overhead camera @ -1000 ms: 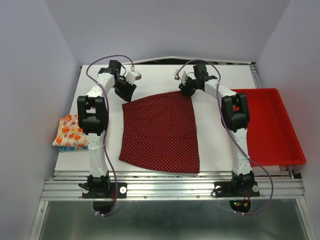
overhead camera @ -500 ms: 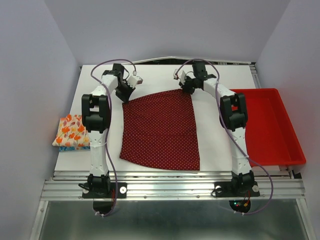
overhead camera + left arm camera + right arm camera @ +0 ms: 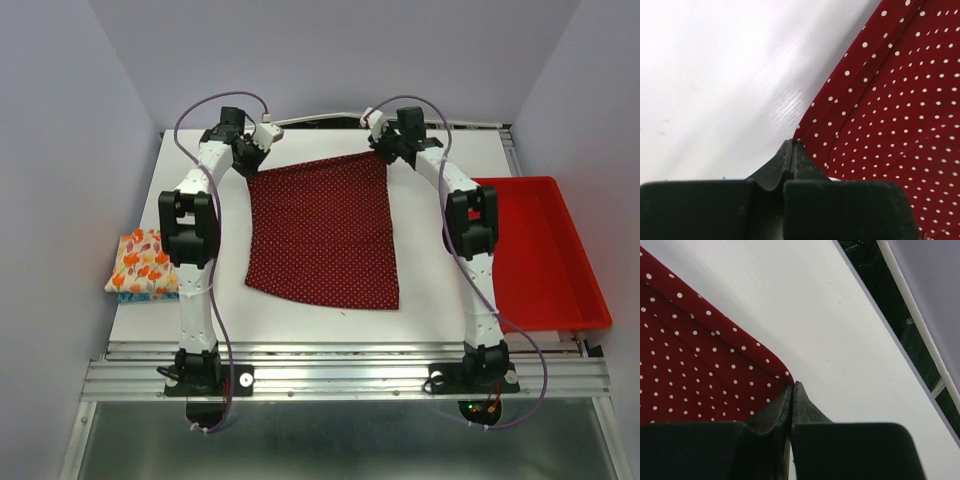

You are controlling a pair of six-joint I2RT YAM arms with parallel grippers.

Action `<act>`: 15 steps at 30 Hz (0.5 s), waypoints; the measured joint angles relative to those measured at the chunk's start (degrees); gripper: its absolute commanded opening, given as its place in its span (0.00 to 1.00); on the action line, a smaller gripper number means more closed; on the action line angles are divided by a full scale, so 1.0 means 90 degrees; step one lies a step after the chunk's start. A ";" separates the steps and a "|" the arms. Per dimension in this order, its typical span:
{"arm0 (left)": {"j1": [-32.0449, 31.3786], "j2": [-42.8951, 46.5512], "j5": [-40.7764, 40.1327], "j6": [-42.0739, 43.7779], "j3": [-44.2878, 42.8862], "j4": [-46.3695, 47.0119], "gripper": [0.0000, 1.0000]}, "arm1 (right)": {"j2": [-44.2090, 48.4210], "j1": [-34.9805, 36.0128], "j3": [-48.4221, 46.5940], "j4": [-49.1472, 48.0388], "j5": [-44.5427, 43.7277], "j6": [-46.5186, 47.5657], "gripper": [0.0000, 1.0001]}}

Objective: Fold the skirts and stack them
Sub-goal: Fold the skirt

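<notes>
The dark red skirt (image 3: 322, 230) with tiny white dots lies spread on the white table, its narrow end far from the arm bases. My left gripper (image 3: 252, 155) is shut on the skirt's far left corner, and the cloth (image 3: 900, 100) meets the closed fingertips (image 3: 792, 146) in the left wrist view. My right gripper (image 3: 386, 150) is shut on the far right corner, with the cloth (image 3: 695, 370) running off to the left of the closed tips (image 3: 792, 387). The cream-white skirt (image 3: 140, 262) with orange flowers lies folded on the blue skirt (image 3: 140, 296) at the left edge.
A red tray (image 3: 540, 250) sits at the right of the table (image 3: 430, 300). Purple cables loop above both arms. The table's far edge and a dark gap (image 3: 880, 285) lie just beyond the right gripper.
Both grippers have closed on the red skirt's far corners and moved toward the far edge. The skirt has slid away from the arm bases with them.
</notes>
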State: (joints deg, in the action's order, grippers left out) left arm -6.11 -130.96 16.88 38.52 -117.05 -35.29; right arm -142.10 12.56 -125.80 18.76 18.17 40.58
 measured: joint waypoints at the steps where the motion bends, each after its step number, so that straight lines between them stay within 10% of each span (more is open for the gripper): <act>1: -0.0002 0.0070 -0.0007 0.0000 0.0041 0.0070 0.00 | 0.0027 -0.0012 0.0022 0.0002 0.0000 -0.0024 0.01; 15: -0.0102 0.3502 0.0007 0.0886 0.3602 0.1792 0.00 | 0.3631 -0.0007 0.3024 -0.0255 0.0644 -0.0155 0.01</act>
State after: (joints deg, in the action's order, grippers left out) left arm -7.03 -99.44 16.95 46.50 -84.64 -19.16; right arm -109.43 12.49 -98.59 16.47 23.97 39.18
